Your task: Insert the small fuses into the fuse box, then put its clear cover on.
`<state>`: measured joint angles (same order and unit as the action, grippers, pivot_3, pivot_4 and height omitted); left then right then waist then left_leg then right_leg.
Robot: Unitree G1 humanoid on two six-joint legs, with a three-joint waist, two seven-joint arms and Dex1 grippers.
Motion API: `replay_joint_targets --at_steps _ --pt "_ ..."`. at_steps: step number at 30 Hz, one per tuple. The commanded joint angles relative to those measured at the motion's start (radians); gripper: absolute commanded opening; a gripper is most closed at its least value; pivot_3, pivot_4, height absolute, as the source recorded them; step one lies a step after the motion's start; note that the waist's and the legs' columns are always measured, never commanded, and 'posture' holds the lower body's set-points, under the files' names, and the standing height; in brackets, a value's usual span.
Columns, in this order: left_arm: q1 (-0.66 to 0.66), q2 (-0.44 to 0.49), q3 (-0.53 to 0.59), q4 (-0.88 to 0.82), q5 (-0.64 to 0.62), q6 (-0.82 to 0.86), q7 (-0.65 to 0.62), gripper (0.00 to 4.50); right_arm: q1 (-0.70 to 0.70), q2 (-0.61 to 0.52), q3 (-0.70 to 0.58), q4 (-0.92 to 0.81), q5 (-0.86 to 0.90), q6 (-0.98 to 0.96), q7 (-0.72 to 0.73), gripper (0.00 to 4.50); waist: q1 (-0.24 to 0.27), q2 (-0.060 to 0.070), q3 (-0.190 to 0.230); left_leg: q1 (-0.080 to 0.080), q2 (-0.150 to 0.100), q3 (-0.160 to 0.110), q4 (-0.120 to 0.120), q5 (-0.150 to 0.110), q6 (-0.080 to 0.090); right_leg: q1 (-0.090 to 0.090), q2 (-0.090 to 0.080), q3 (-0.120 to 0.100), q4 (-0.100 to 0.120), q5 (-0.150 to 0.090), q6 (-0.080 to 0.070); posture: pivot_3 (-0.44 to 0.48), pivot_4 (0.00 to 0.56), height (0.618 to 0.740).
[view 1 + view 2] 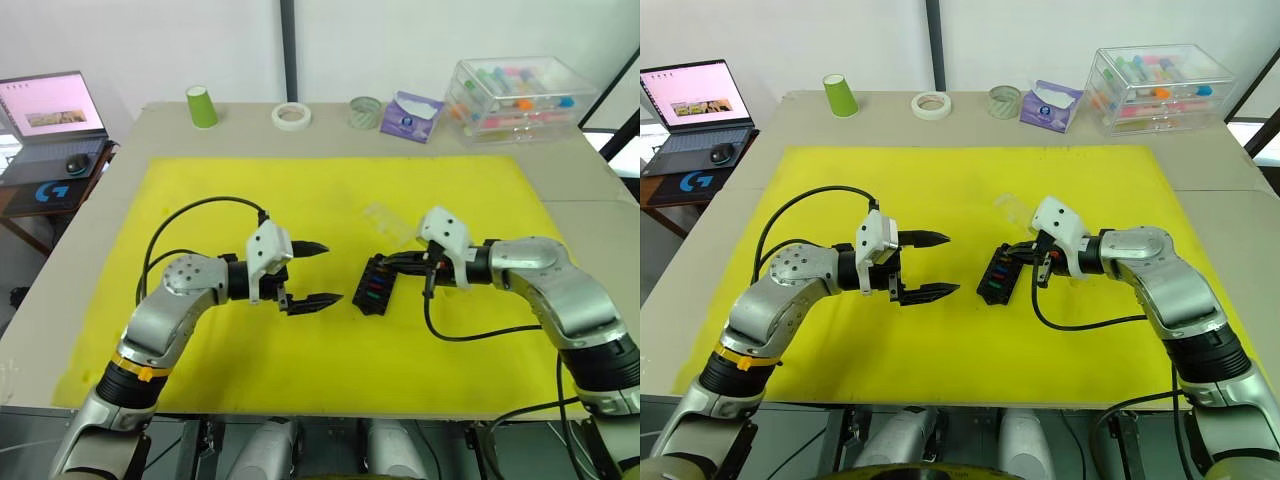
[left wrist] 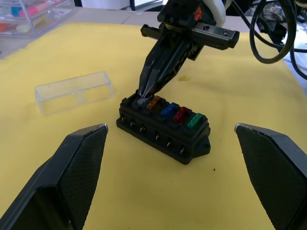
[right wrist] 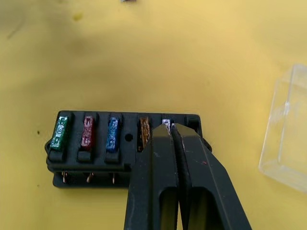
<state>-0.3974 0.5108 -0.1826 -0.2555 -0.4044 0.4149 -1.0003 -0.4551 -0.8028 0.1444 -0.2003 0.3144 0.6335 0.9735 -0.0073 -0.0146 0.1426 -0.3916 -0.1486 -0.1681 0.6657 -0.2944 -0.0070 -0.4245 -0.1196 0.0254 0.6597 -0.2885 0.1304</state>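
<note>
Right end effector [image 3: 171, 128] nearest the lens, fingers pinched narrow on a pale fuse [image 3: 166, 122], likely the grey one, at the next-to-last slot of the fuse box [image 2: 164, 129]. Press straight down, keep the blades square to the slot, release only when flush. Box already holds brown, blue, red and teal fuses in a row. Left end effector [image 1: 312, 273] wide apart, empty, just beside the box. Clear cover [image 2: 74, 91] lies empty on the yellow mat nearby.
</note>
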Motion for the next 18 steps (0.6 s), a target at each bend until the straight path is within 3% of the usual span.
replay_joint_targets --at_steps 1,18 --pt "-0.003 0.008 0.012 -0.035 -0.013 0.0 -0.001 4.5 0.024 -0.011 0.037 0.023 -0.034 0.024 0.005 0.07 0.001 0.0 0.0 0.0 0.0 0.0 0.0 0.0 0.0 0.0 0.0 0.0 0.0 0.0 0.0 0.0 0.15 0.74" --pt "0.012 0.008 0.016 -0.04 -0.013 -0.006 -0.003 4.5 0.035 -0.001 0.001 0.006 -0.008 0.019 0.015 0.07 0.003 0.0 0.0 0.0 0.0 0.0 0.0 0.0 0.0 0.001 0.0 0.0 0.0 0.0 0.0 0.0 0.15 0.74"
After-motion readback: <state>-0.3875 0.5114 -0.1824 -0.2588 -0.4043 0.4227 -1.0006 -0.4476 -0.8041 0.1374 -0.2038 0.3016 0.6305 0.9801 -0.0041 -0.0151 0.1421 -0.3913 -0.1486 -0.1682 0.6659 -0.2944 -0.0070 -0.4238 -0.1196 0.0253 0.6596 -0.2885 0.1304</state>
